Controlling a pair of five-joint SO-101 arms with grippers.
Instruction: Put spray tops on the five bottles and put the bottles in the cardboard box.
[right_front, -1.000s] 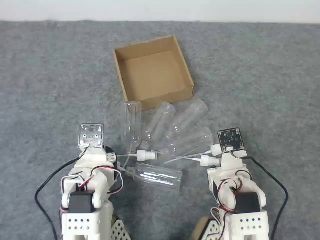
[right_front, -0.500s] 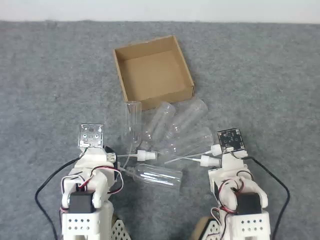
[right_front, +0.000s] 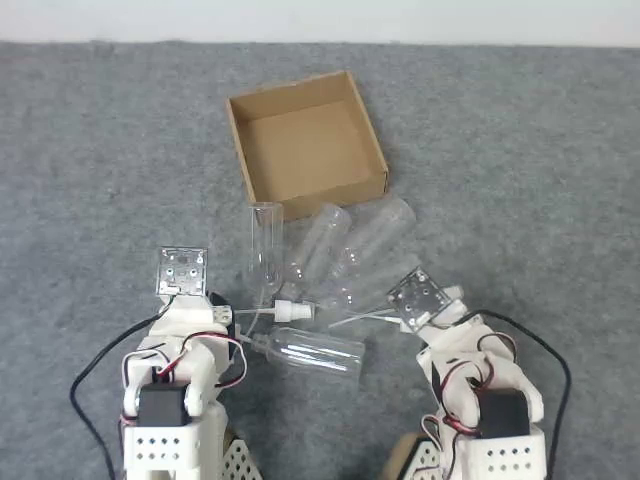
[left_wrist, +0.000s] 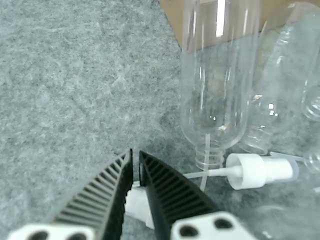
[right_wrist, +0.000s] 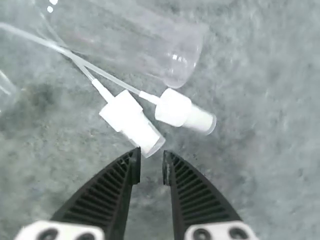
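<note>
Right gripper (right_wrist: 150, 152) slightly parted, empty, spray top (right_wrist: 131, 122) just beyond its tips. Left gripper (left_wrist: 135, 152) closed, empty, bottle (left_wrist: 215, 90) ahead, apart.

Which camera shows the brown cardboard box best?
The high view: the whole open brown cardboard box shows, inside included. The left wrist view catches just a strip of its wall behind a clear bottle.

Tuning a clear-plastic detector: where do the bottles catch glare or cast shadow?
High view: even light, bottles faint against the mat. Left wrist view: bright streak down one bottle. Right wrist view: glints on a bottle's end, soft shadows beside spray tops.
</note>
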